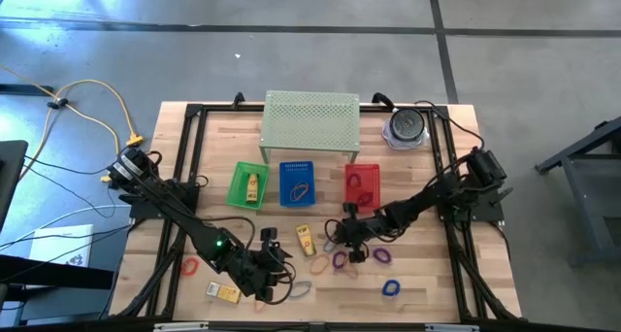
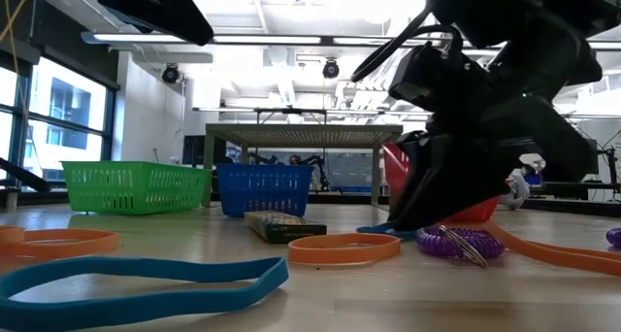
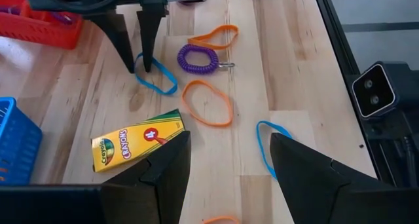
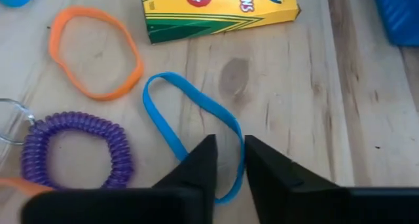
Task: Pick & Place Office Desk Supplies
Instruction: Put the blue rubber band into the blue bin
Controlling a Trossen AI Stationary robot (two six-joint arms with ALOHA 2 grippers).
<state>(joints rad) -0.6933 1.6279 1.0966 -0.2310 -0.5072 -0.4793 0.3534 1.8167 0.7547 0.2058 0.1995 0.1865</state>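
We see the right gripper down on the tabletop, fingers closing around the blue rubber band beside the crayon packet. The left gripper hovers nearby, fingers spread, holding nothing.

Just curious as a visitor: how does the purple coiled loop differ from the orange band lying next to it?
The purple coiled loop is thick, ridged like a spring, and carries a metal ring; the orange band is thin, smooth and plain. The purple one forms a tighter circle, while the orange one lies as a wider oval. Both lie flat on the wooden table.
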